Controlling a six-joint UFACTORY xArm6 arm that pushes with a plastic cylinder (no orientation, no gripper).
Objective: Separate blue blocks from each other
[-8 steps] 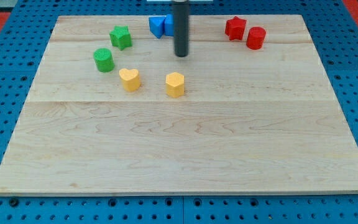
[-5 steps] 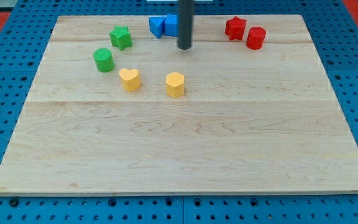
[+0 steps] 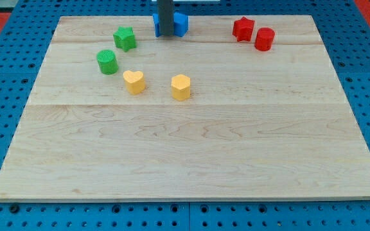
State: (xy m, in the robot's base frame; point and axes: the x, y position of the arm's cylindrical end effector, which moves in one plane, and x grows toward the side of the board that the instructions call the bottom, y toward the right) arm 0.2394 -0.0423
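My tip is standing at the board's twelve o'clock edge, hiding the middle of the blue blocks; it carries no jaws. Their long axis is running three-to-nine o'clock; their facing is unclear.

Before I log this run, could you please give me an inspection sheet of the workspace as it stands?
Surface: wooden board, flat, blocks only along the view's top part.
Job's things: blue blocks at the view's top edge, close together, largely hidden by the rod; shapes and any gap cannot be told.
Clutter: green star, green cylinder, yellow heart, yellow hexagon, red star, red cylinder.
Pincer: none fitted; my tip sits in front of the blue blocks.
Cables: nothing seen.
Surroundings: blue pegboard around the board.
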